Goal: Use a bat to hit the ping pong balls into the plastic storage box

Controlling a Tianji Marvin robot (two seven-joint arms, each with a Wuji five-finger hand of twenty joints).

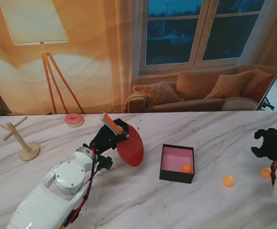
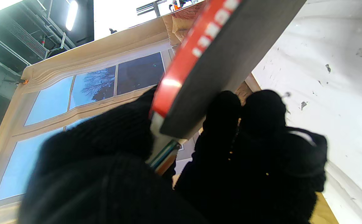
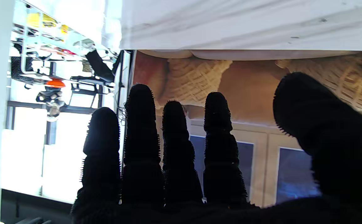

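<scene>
White lettering runs along the red rubber edge of the bat (image 2: 199,46) clasped in the left hand (image 2: 174,168), seen close from the left wrist, but the characters are too blurred and cropped to read; no other text or number is legible.

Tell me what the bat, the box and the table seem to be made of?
Bat: looks like matte red rubber on a wooden blade; the left wrist view shows layered edge and pale handle. Box: probably plastic, with thin black walls and a smooth pink inside. Table: marble-look white top with grey veins, though it may be only a printed surface.
</scene>
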